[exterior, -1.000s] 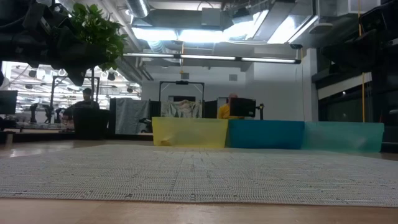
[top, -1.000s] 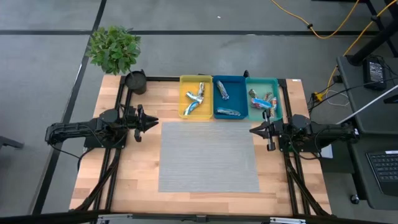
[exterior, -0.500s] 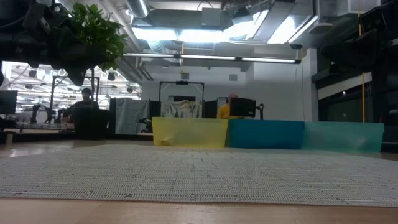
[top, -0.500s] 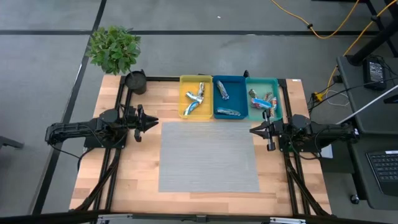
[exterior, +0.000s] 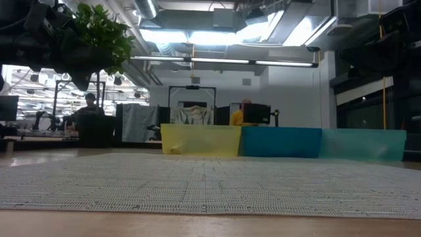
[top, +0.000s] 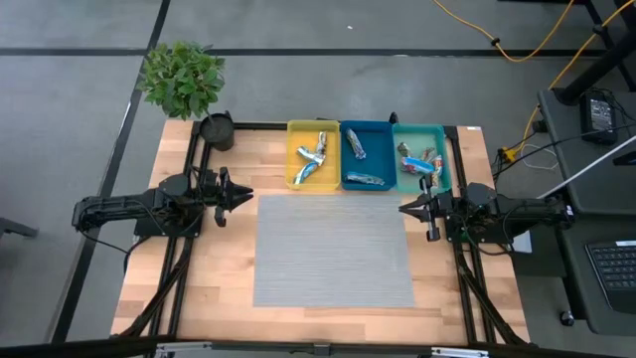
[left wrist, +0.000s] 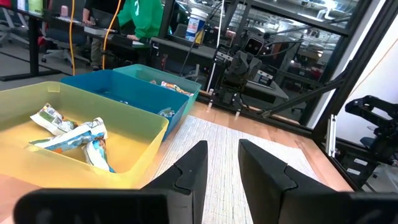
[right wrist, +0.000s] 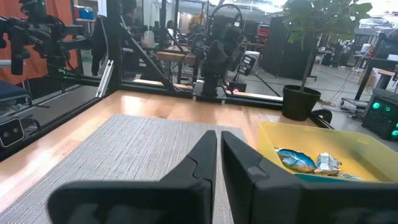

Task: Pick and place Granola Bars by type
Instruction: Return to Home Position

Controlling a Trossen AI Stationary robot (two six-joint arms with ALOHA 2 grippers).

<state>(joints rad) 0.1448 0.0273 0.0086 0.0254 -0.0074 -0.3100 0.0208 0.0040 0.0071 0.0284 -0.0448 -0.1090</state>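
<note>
Mat [top: 333, 249], grey and ribbed, covers the middle of the table [top: 224, 288], from close to the near edge up to just short of the bins. No bar on it. None on the bare wood around it either, as far as the high view shows.

Left gripper [top: 244, 194] sits raised by the left edge, about halfway back, pointing in at the mat's far-left corner. Its fingers are parted, with mat showing between them in the left wrist view, and nothing is held. Right gripper [top: 403, 209] sits opposite by the right edge, tip just beside the mat's far-right corner. Its fingers are drawn together to a thin slit with nothing between them. Both arms are folded back over their bases, which reads as parked.

Along the far edge, three bins touch in a row:
- **yellow bin** [top: 294, 134], leftmost: a small crossed heap of blue-white bars.
- **blue bin** [top: 378, 159], centre: two bars lying apart.
- **teal bin** [top: 422, 132], rightmost: a cluster including red-orange wrappers.

Every one of the Granola Bars [top: 313, 157] in view is inside these bins. The exact count in the heaps is hard to tell. Potted plant [top: 182, 78] stands at the far-left corner.

Progress: sorting looks finished, with nothing left to pick. Only the arms' settling at rest remains, and that looks about done too.
</note>
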